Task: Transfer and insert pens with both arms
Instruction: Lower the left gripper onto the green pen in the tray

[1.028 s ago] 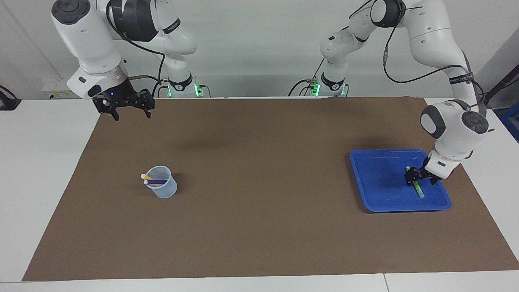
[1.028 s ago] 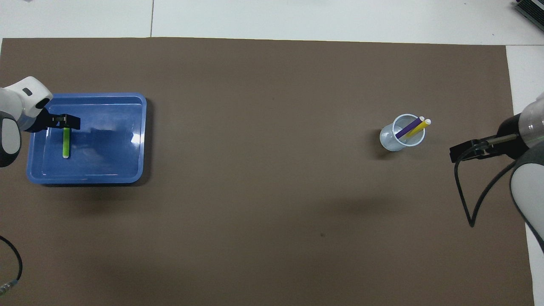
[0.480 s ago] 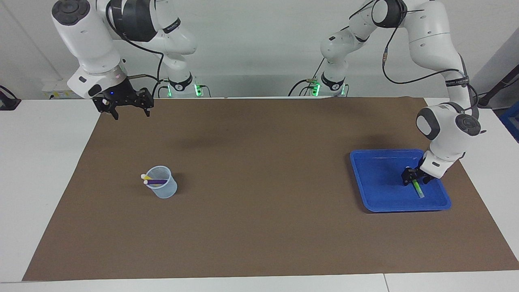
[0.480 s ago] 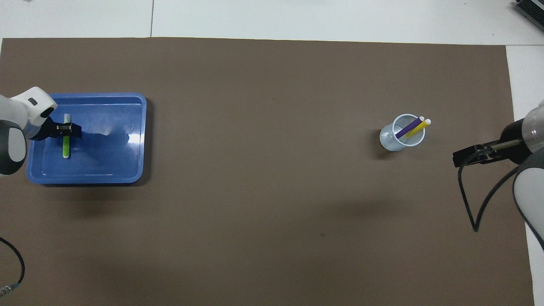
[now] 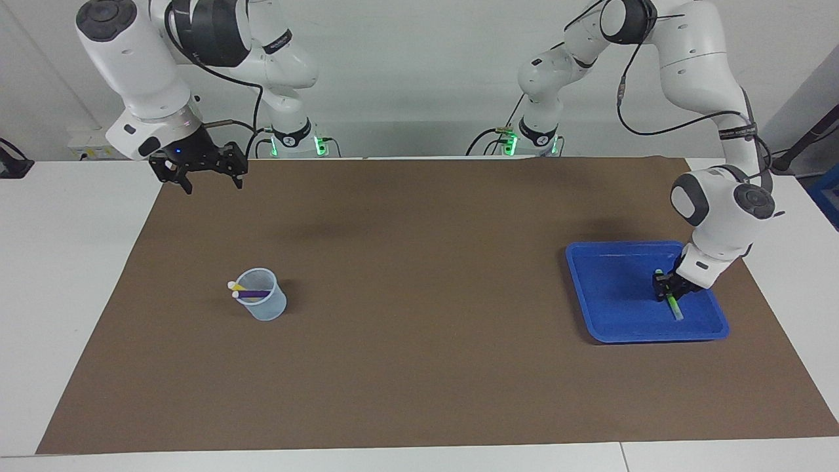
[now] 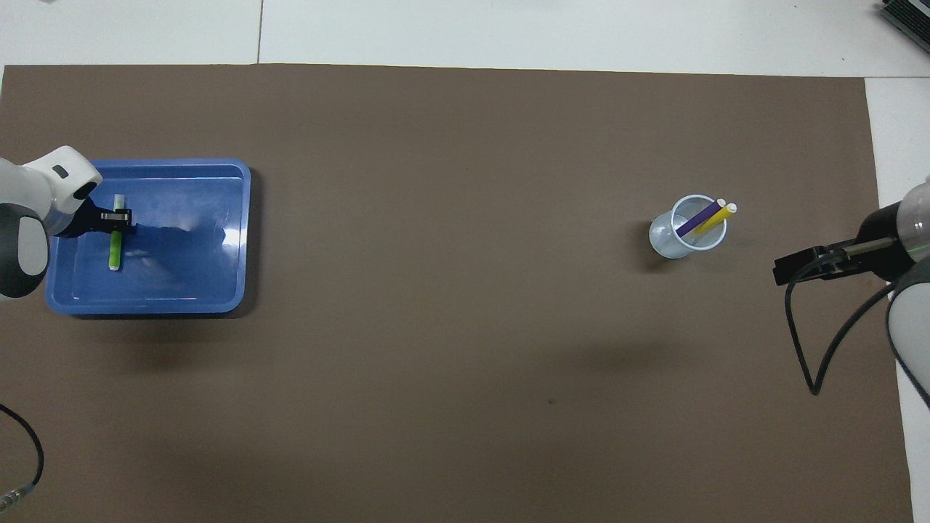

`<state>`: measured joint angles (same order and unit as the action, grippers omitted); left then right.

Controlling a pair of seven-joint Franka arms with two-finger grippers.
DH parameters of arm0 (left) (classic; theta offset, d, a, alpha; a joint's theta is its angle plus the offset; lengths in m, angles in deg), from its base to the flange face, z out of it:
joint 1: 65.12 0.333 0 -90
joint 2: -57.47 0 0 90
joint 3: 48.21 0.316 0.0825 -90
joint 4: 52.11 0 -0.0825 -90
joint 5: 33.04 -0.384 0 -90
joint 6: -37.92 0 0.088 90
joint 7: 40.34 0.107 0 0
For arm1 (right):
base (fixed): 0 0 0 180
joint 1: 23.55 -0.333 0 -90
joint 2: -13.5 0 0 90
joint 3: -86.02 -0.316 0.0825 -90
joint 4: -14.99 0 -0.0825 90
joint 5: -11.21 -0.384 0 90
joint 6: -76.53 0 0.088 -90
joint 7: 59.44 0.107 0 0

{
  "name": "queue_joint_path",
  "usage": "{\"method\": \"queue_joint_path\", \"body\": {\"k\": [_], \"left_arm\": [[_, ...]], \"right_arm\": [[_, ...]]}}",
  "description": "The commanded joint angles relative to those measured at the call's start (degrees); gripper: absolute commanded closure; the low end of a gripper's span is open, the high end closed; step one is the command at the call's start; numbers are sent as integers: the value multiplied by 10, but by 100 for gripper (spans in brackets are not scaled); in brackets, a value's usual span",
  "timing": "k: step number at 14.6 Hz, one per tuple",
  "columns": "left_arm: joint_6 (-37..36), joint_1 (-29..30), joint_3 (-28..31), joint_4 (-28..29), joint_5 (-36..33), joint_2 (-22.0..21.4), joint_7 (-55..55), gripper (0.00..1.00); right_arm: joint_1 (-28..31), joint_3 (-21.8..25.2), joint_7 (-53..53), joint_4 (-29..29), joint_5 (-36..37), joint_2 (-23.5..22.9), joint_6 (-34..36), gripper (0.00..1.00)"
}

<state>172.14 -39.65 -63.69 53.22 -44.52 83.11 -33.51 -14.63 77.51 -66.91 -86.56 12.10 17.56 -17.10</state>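
Left gripper (image 5: 668, 289) is closing on the slim green pen (image 5: 672, 303) in the glossy blue tray (image 5: 609, 288); right gripper (image 5: 208, 178) hangs spread wide.

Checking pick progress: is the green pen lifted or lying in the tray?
Lying flat in the tray; green pen rests on its floor.

Glossy blue plastic tray (image 6: 218, 240), translucent plastic cup (image 5: 269, 308), matt brown paper-like mat (image 5: 419, 367).

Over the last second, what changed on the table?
The left gripper came down in the blue tray and began closing around the green pen, which lies flat, not lifted. The right gripper waits open above the mat's edge. Purple pen and yellow pen stayed in the cup.
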Motion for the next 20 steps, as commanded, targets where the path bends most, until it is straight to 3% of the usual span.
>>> {"method": "queue_joint_path", "body": {"k": [1,5,12,16,20], "left_arm": [[5,-1,4,15,-12,-7,-1,81],[-2,-3,4,9,-12,-7,-1,100],[-73,-24,5,-63,37,3,-15,100],[-107,-48,2,-85,42,0,-88,100],[-145,-77,-2,-101,88,-13,-185,100]], "right_arm": [[11,-4,-2,-31,-15,19,-22,0],[18,-3,3,-32,-16,20,-25,0],[27,-3,0,-35,-32,21,-28,0],[28,-3,1,-36,-42,21,-47,0],[28,-3,1,-39,-85,19,-54,0]]}}
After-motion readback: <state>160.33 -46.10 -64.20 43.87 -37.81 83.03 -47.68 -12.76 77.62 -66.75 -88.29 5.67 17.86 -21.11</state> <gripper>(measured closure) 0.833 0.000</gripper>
